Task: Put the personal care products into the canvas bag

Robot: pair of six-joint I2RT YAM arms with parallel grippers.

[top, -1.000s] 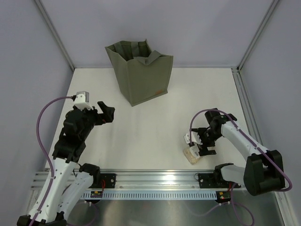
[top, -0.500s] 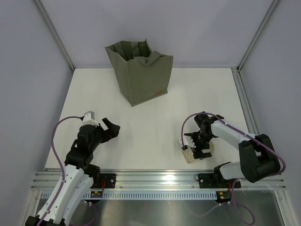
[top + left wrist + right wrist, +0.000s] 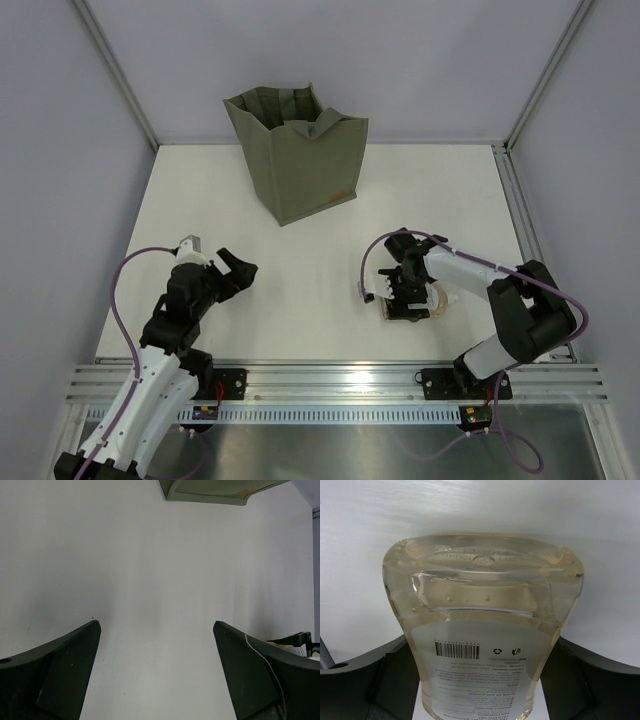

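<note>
Bench (image 3: pixel 330 230): carries the canvas bag.
Canvas bag (image 3: pixel 295 150): upright on the bench, at the far edge, left of the middle.
Left fingers (image 3: pixel 240 268): above the left half of the bench, nearer the near edge than the far one, spread apart. The bag stands behind them and to their right, well apart.
Right fingers (image 3: pixel 405 300): above the right half, nearer the near edge, about level with the left fingers and well apart from them.
Bottle (image 3: pixel 482 630): between the right fingers, one finger touching each side. The bag stands behind it and to its left, well apart.
</note>
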